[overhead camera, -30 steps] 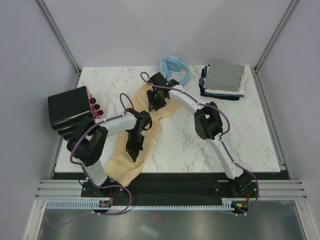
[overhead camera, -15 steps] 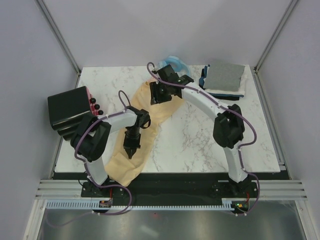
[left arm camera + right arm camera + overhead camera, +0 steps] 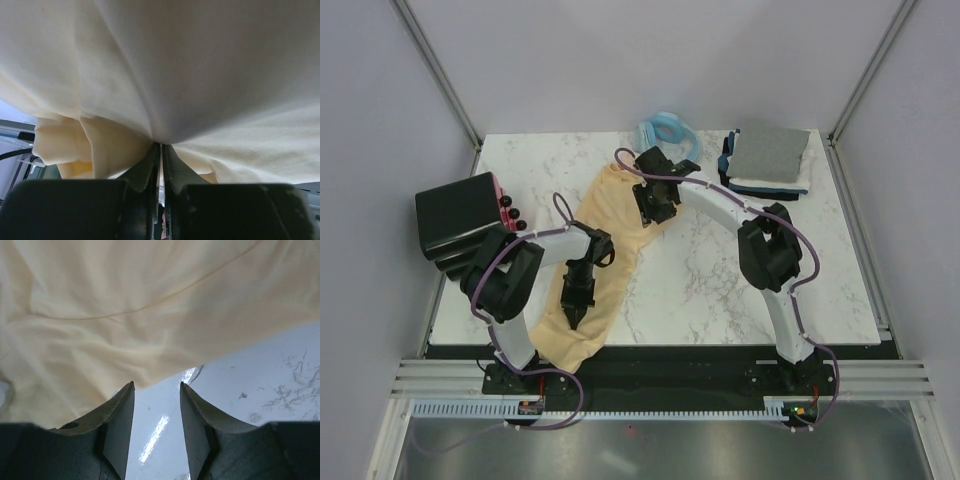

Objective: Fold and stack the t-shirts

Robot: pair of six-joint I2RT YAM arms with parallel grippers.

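Pinching the cream t-shirt (image 3: 200, 75), the left pincer (image 3: 161, 148) is clamped; right pincer (image 3: 157, 386) gapes at its edge.

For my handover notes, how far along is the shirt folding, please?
Done: folded grey, white and dark navy cloth t-shirts stacked. In hand: left pincer pinches the stretched-out pale yellow-cream cloth t-shirt; right pincer open at its edge. Left: folding and stacking it.

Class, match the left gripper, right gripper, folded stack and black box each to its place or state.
1 left gripper
2 right gripper
3 folded stack
4 black box

A far right corner of the table
B open at the edge of the cream t-shirt
C left edge of the table
D shut on the cream t-shirt

Pairs: 1-D, 2-B, 3-A, 4-C.
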